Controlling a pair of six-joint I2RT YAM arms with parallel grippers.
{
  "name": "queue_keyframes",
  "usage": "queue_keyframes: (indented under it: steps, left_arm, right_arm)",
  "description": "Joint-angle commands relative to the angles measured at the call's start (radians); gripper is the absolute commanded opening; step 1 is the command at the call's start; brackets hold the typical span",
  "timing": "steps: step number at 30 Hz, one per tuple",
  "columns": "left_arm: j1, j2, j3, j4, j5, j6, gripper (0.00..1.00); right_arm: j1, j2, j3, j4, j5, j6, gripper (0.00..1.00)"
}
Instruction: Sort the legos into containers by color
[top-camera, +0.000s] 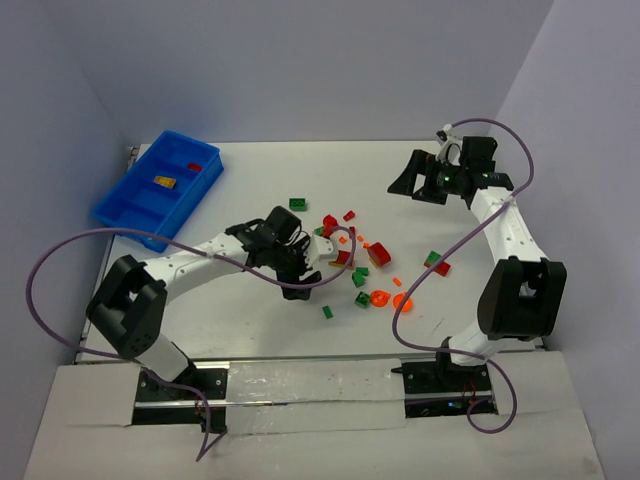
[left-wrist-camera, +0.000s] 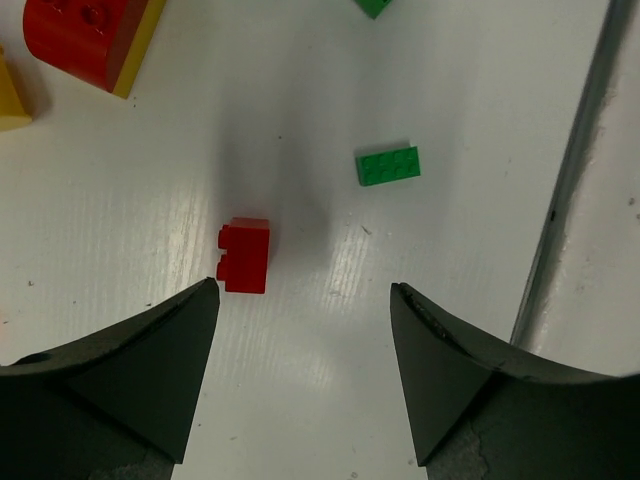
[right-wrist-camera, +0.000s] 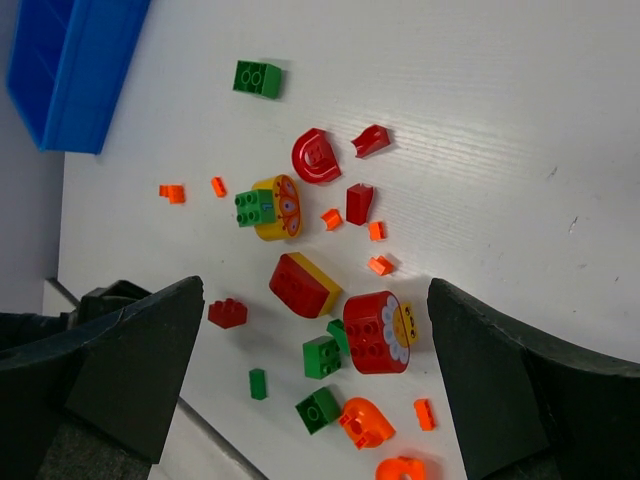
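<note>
Legos (top-camera: 379, 297) lie scattered around the middle of the table (top-camera: 260, 180); the blue bin (top-camera: 190, 203) sits far left. Left gripper (left-wrist-camera: 305, 300) jaws gape wide, empty, above a small red brick (left-wrist-camera: 244, 256). Right gripper (right-wrist-camera: 316, 300) jaws are wide too, holding nothing.

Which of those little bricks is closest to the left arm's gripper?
The small red brick, lying just ahead of the open left gripper by one fingertip; the flat green brick sits farther out.
</note>
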Motion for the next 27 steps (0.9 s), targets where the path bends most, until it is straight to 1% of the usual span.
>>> queue_keyframes:
  steps: [1,6,13,15,23,26,27]
  left_arm:
    - [-0.023,0.044,0.024,0.066,-0.068,0.039,0.78]
    - [-0.043,0.101,0.029,0.114,-0.132,0.049,0.75]
    - [-0.053,0.156,0.017,0.162,-0.177,0.072,0.63]
    - [-0.054,0.168,0.004,0.182,-0.198,0.074,0.57]
    - [-0.054,0.153,-0.031,0.215,-0.213,0.09,0.27]
    - [-0.053,0.138,-0.035,0.198,-0.2,0.089,0.15]
    - [-0.052,0.123,-0.038,0.192,-0.193,0.083,0.08]
  right_arm:
    - [0.004,-0.034,-0.004,0.0,-0.015,-0.012,1.0]
    - [0.004,-0.03,-0.003,0.003,-0.021,-0.008,1.0]
    - [0.004,-0.026,-0.007,0.006,-0.025,-0.007,1.0]
    - [0.004,-0.021,-0.006,0.008,-0.027,-0.007,1.0]
    - [0.004,-0.011,-0.003,0.01,-0.031,-0.007,1.0]
    - [0.004,-0.015,-0.005,0.008,-0.031,-0.01,1.0]
    - [0.004,-0.017,-0.006,0.008,-0.03,-0.012,1.0]
